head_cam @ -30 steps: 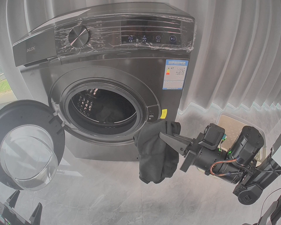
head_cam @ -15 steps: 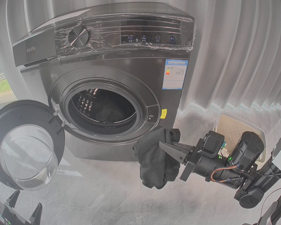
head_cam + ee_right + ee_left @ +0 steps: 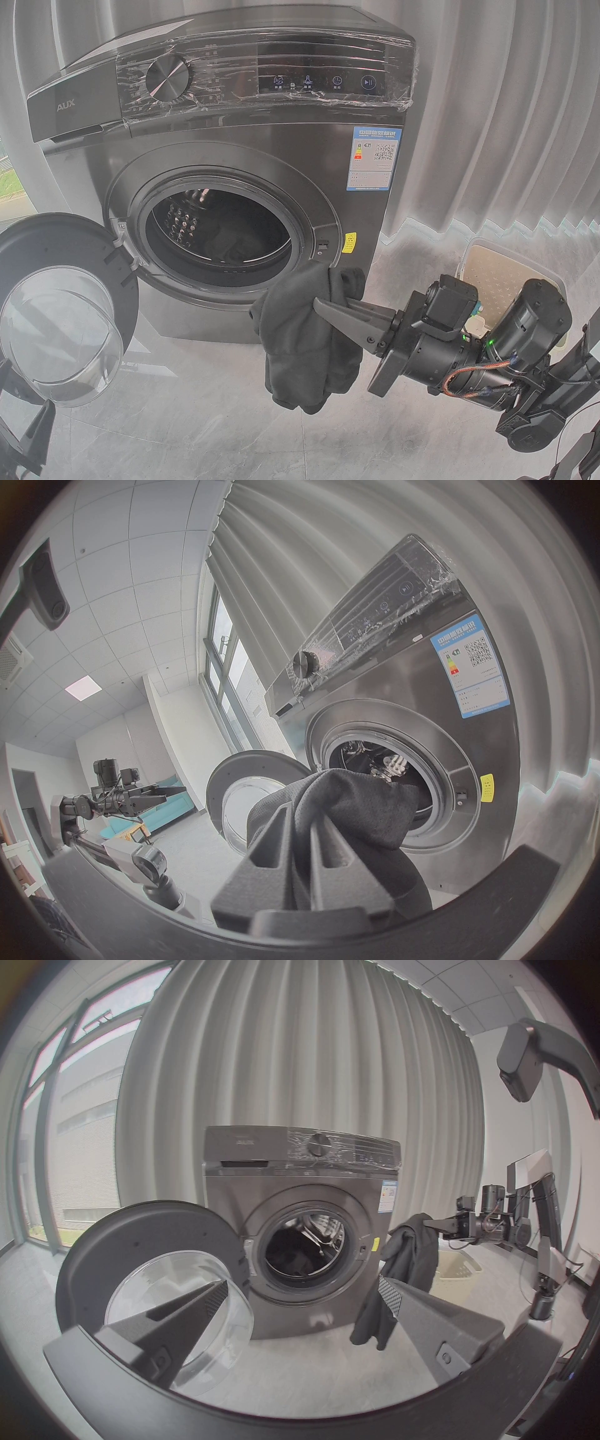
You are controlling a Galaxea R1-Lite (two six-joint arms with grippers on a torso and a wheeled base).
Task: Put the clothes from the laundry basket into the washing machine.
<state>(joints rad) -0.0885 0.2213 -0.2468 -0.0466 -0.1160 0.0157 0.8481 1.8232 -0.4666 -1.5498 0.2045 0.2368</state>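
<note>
A dark grey garment hangs from my right gripper, which is shut on its upper fold just below and right of the washing machine's open drum. In the right wrist view the jaws of the right gripper pinch the cloth in front of the drum mouth. Something dark lies inside the drum. The pale laundry basket stands on the floor right of the machine, behind the right arm. My left gripper is open and holds nothing, low at the left, facing the machine.
The round machine door stands swung open to the left, close to one of the left fingers. Grey curtains hang behind and right of the machine. Bare tiled floor lies in front of it.
My right gripper has carried the garment left and slightly toward me, closer to the drum opening. In the head view the left gripper has shifted at the lower left corner.
</note>
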